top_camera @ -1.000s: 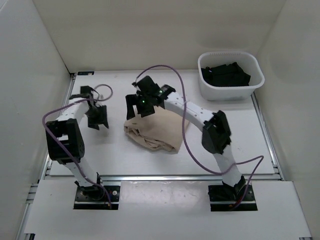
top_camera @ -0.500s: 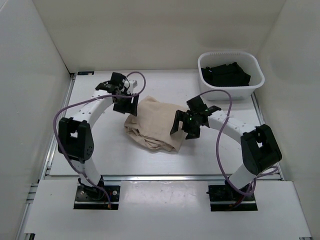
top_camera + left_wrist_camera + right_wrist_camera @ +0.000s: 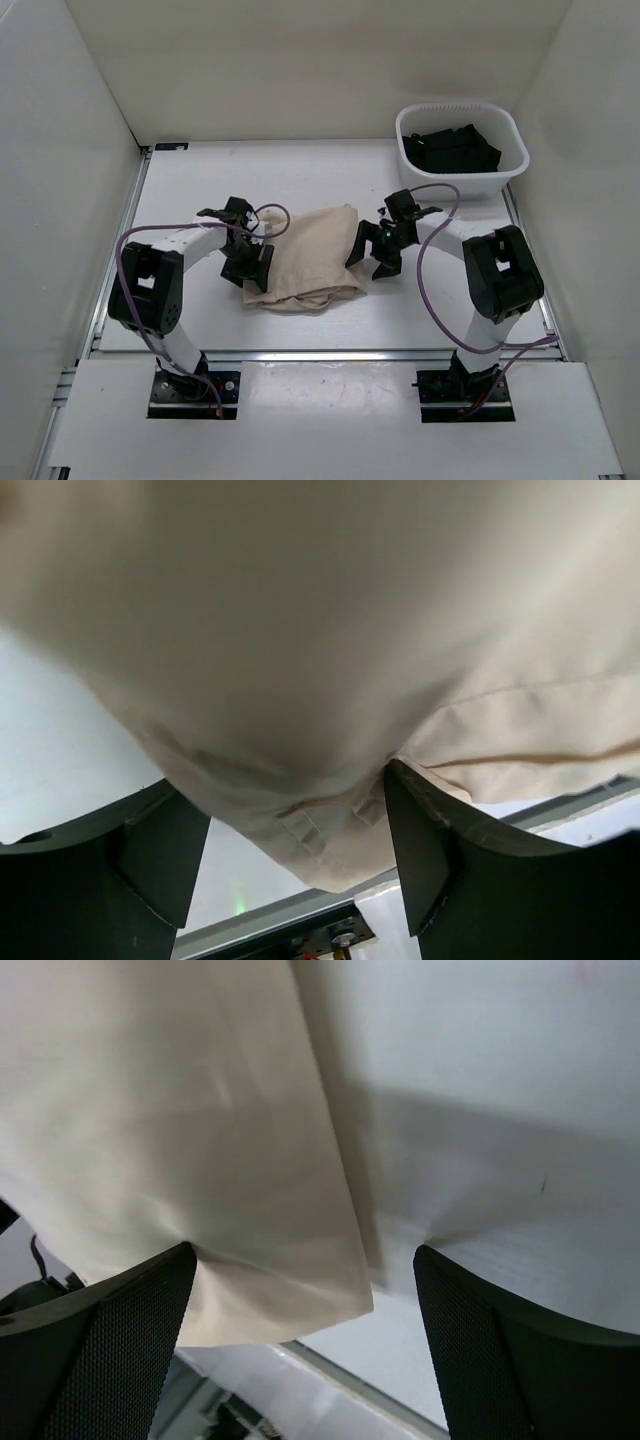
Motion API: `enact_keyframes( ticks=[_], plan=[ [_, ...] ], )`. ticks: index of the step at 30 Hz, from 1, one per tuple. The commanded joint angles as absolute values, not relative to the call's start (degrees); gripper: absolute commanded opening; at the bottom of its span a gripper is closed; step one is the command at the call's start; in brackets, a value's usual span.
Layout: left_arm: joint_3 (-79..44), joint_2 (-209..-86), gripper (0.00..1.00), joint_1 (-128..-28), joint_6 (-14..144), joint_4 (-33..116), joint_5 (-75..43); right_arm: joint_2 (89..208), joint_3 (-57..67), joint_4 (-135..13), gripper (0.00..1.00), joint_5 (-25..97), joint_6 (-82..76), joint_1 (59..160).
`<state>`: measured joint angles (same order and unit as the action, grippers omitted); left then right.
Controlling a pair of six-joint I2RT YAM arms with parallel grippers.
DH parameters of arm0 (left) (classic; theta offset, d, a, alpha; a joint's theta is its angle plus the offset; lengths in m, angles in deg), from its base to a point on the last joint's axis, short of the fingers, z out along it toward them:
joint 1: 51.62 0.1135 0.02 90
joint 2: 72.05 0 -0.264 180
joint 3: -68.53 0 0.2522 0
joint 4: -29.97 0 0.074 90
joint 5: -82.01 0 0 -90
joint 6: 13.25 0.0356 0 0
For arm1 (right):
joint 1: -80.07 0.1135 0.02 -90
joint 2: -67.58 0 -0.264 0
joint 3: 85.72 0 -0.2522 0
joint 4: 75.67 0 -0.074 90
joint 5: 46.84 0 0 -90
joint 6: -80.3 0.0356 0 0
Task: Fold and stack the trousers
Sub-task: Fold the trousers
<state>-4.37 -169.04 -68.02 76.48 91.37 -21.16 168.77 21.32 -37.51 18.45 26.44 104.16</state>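
Lying mid-desk (image 3: 300,170) as a rumpled, roughly square bundle: the trousers (image 3: 305,258), light beige, plain soft cloth. Folded over in layers, flat on the white surface, creases and seams showing.

you are looking at plain light beige trousers (image 3: 312,252) lying on a white table (image 3: 300,170), a white basket (image 3: 452,186) holding black cloth (image 3: 452,148), and purple cables (image 3: 421,262)

Trousers (image 3: 305,255) between left tool (image 3: 252,270) and right tool (image 3: 368,250)
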Motion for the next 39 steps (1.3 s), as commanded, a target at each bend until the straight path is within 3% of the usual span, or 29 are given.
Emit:
enact_keyframes(
  ticks=[1, 6, 9, 13, 19, 23, 26, 27, 29, 30, 31, 33, 39],
  plan=[
    [-4.64, -162.16, 0.79, -68.40, 76.75, 90.13, -22.94, 169.19, 15.93, -33.44, 0.93, 15.57, 17.66, 103.18],
    [-13.76, -154.85, 0.82, -64.37, 76.75, 92.78, -25.57, 163.83, 18.98, -30.27, 0.94, 13.71, 13.32, 102.65],
    [-19.12, -155.10, 0.89, -61.65, 76.75, 91.46, -28.28, 163.82, 21.28, -31.50, 0.94, 11.61, 13.32, 102.13],
    [-27.48, -165.54, 0.89, -60.41, 76.75, 90.05, -27.60, 167.33, 21.28, -32.20, 0.94, 10.55, 13.32, 102.13],
    [-37.69, -182.16, 0.86, -58.91, 76.75, 89.35, -32.32, 169.80, 20.76, -32.99, 0.85, 7.21, 12.18, 102.13],
    [-39.71, -187.35, 0.75, -59.44, 76.75, 89.87, -32.95, 170.33, 20.23, -32.38, 0.78, 6.68, 11.65, 102.13],
    [-40.77, -189.29, 0.56, -58.21, 76.75, 89.88, -34.36, 170.33, 20.76, -33.69, 0.65, 6.68, 12.18, 102.13],
    [-40.77, -189.29, 0.53, -58.21, 76.75, 89.88, -35.14, 170.33, 20.76, -33.70, 0.53, 6.68, 12.70, 102.13],
    [-41.30, -189.29, 0.34, -57.69, 76.75, 90.40, -35.77, 171.64, 20.76, -34.40, 0.36, 6.68, 12.71, 102.13],
    [-41.30, -189.29, 0.25, -57.68, 76.75, 90.40, -35.77, 172.17, 20.76, -34.40, 0.19, 6.68, 12.71, 102.13],
    [-42.00, -189.29, 0.15, -57.16, 76.75, 90.40, -35.77, 172.17, 20.76, -34.40, 0.11, 6.68, 12.71, 102.13],
    [-43.40, -189.29, 0.15, -56.63, 76.75, 90.40, -34.71, 172.17, 21.54, -34.40, 0.00, 6.68, 12.71, 102.13],
    [-45.78, -190.44, 0.15, -53.73, 76.75, 90.40, -32.43, 170.33, 25.15, -35.02, 0.00, 5.98, 12.71, 102.13]
  ],
)
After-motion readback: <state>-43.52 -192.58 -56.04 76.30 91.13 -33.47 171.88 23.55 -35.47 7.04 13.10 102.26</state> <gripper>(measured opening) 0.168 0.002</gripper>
